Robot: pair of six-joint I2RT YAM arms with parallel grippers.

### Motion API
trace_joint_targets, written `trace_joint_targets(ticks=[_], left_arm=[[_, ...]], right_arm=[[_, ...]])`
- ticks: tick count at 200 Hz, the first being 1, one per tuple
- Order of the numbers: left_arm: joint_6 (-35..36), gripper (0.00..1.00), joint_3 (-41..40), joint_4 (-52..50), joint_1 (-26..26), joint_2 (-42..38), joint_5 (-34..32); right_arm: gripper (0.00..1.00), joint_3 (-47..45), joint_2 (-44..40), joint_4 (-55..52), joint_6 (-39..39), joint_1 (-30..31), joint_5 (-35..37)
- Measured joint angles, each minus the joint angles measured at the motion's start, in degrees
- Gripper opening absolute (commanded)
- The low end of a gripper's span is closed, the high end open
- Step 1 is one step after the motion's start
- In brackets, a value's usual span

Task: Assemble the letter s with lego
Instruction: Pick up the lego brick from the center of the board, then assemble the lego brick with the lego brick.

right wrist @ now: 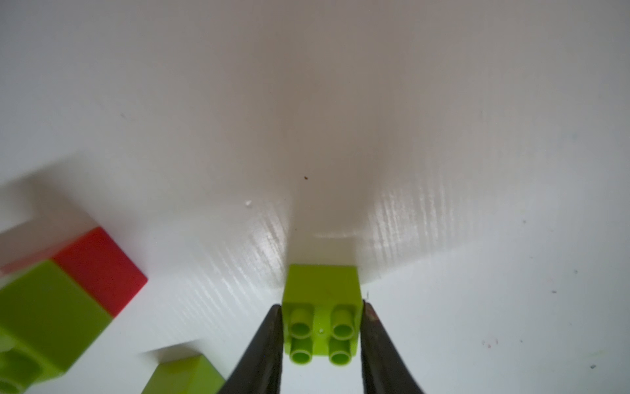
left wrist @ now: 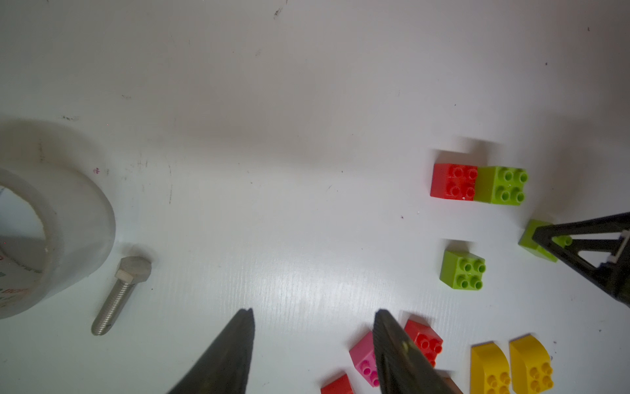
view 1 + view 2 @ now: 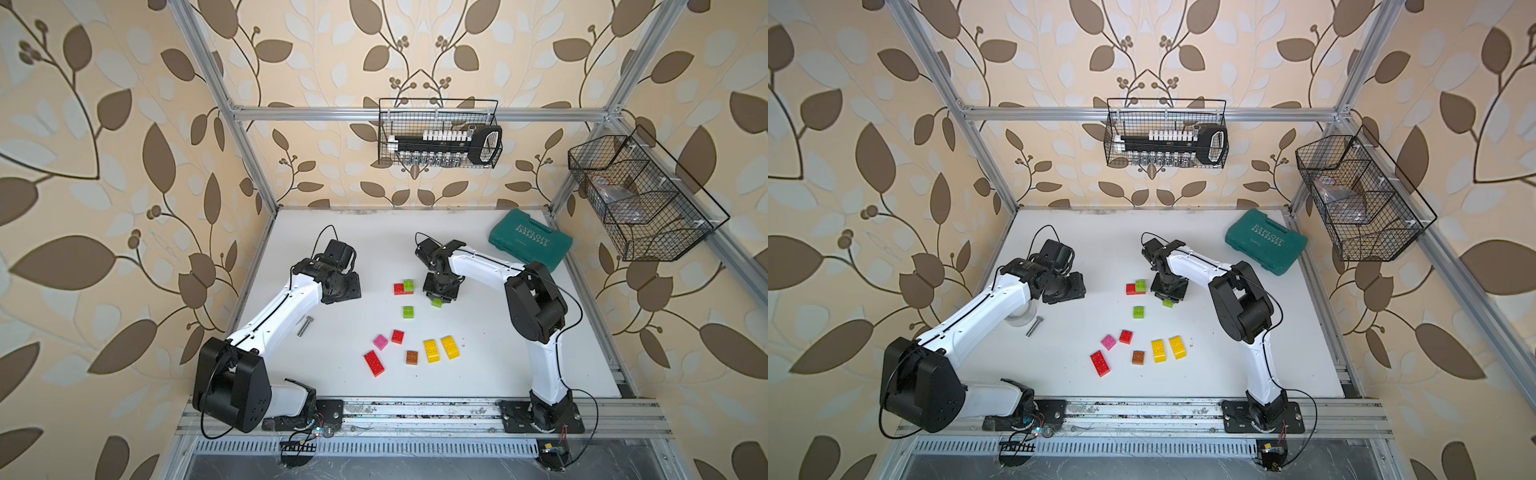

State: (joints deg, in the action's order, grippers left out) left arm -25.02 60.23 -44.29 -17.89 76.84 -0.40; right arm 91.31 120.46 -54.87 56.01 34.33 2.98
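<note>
My right gripper is closing on a square lime green lego brick, its fingers on both sides, studs facing the camera. In both top views this brick sits low over the table under the right wrist. To its left a green brick sits on one end of a longer red brick. A lone green brick lies nearer. Pink, red, brown, a red oblong and two yellow bricks lie toward the front. My left gripper is open and holds nothing.
A teal case lies at the table's back right. A steel bolt and a clear tape roll sit by the left arm. Wire baskets hang on the back and right walls.
</note>
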Motion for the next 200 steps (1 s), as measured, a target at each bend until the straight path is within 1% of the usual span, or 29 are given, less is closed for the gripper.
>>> trace_joint_targets(ticks=[16, 42, 74, 89, 115, 145, 167, 200], left_arm=[[0.0, 0.59, 0.0, 0.0, 0.0, 0.0, 0.0], [0.0, 0.59, 0.0, 0.0, 0.0, 0.0, 0.0], [0.0, 0.59, 0.0, -0.2, 0.4, -0.4, 0.0], [0.2, 0.59, 0.0, -0.4, 0.7, -1.3, 0.0], [0.5, 0.59, 0.0, -0.5, 2.0, -3.3, 0.0], [0.5, 0.60, -0.7, -0.4, 3.4, -4.2, -0.1], [0.5, 0.60, -1.3, -0.4, 3.7, -4.2, 0.0], [0.6, 0.60, -1.4, -0.4, 4.1, -4.2, 0.0]], right_arm=[[0.26, 0.0, 0.0, 0.1, -0.1, 0.0, 0.0], [0.15, 0.0, 0.0, 0.2, -0.5, 0.0, 0.0], [0.06, 1.3, -0.2, -1.9, -2.1, 1.1, 1.0], [0.05, 2.9, -0.9, -3.9, -2.9, 2.9, 1.6], [0.03, 7.4, -2.6, -7.0, -3.8, 7.8, 1.9], [0.01, 12.2, -2.1, -9.4, -4.2, 12.4, 1.7], [0.00, 16.4, 0.1, -11.0, -4.7, 13.8, 1.7], [0.00, 20.7, 4.7, -12.0, -5.2, 14.0, 1.5]])
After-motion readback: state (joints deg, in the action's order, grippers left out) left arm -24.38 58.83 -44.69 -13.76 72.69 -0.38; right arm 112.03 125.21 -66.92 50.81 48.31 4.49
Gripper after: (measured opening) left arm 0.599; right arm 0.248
